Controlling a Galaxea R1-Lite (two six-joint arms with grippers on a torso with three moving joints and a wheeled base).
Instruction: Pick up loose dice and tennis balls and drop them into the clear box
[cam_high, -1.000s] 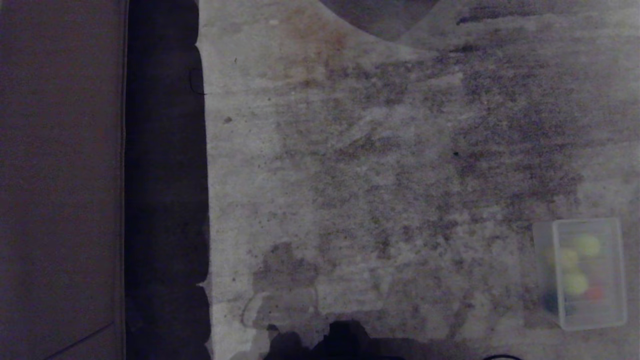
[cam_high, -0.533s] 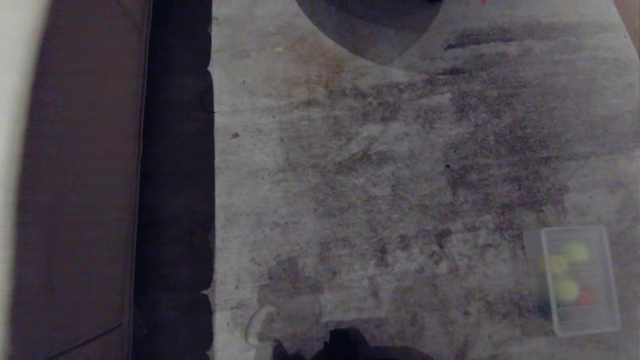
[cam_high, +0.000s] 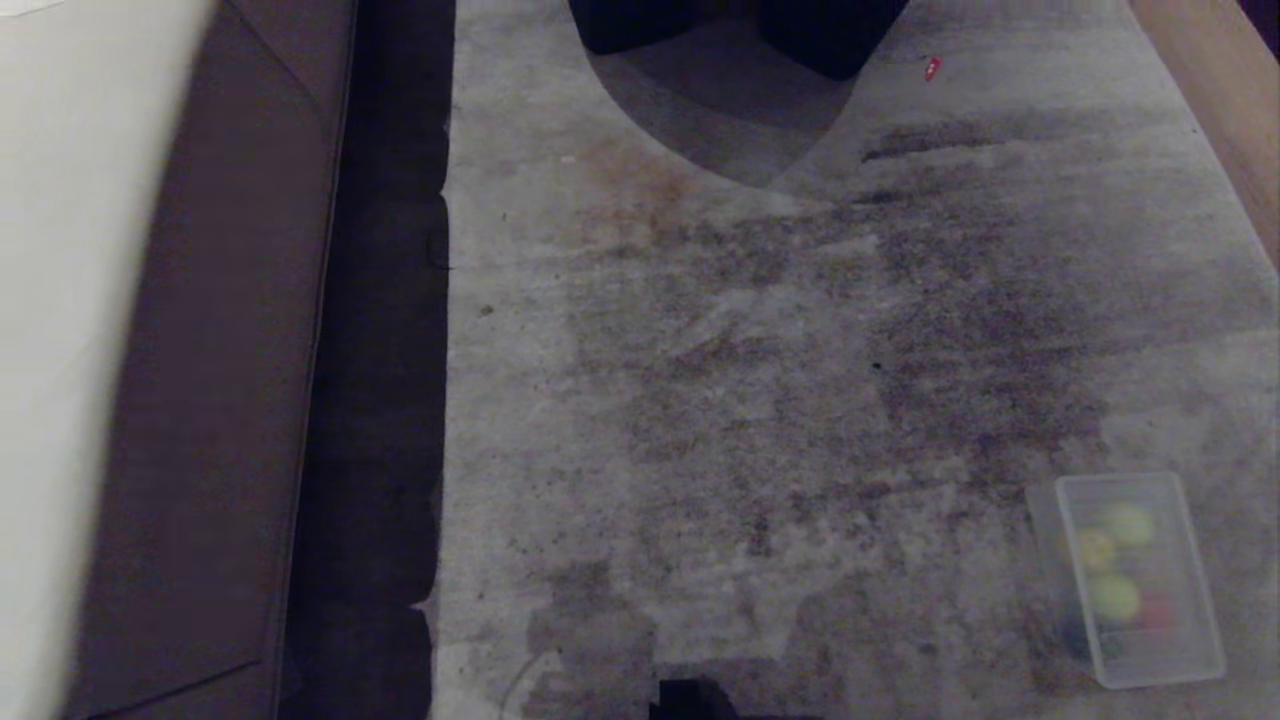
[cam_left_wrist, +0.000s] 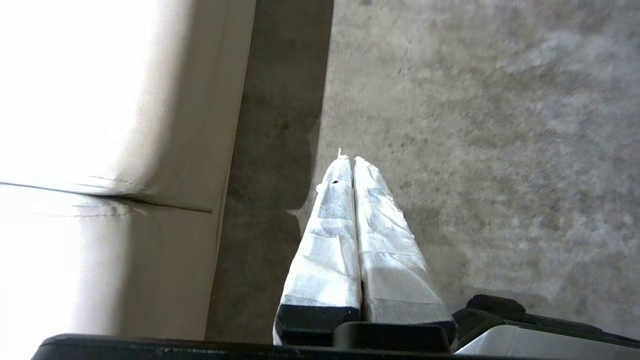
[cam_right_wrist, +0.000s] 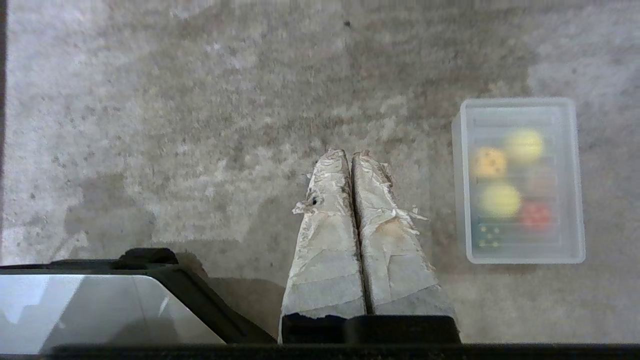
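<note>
At the far left of the head view stands a pale upholstered seat (cam_high: 60, 350) with a brown panel (cam_high: 210, 420) along its side, and next to that a dark strip of bare floor (cam_high: 385, 400) runs along the ragged edge of a worn grey carpet (cam_high: 750, 350). The left gripper (cam_left_wrist: 348, 160) hangs over that carpet edge, just beside the dark strip, its two tape-wrapped fingers (cam_left_wrist: 327, 240) pressed flat together with nothing between them. Toward the middle, at the far end of the carpet, a rounded darker cut-out (cam_high: 720, 110) shows, with black shapes at its top, and a tiny red scrap (cam_high: 931, 68) lies just to the right of it. The right gripper (cam_right_wrist: 349, 155) hangs over open carpet, its taped fingers (cam_right_wrist: 395, 250) likewise closed against each other and holding nothing, near the clear box (cam_right_wrist: 520, 255) but apart from it. The box sits on the carpet at the near right of the head view, and everything is inside it: two tennis balls (cam_right_wrist: 523, 144), a yellow die (cam_right_wrist: 489, 163), a red die (cam_right_wrist: 535, 216) and a dark green die (cam_right_wrist: 487, 235), all seen blurred through the plastic. A strip of light wood (cam_high: 1220, 110) crosses the far right corner.
</note>
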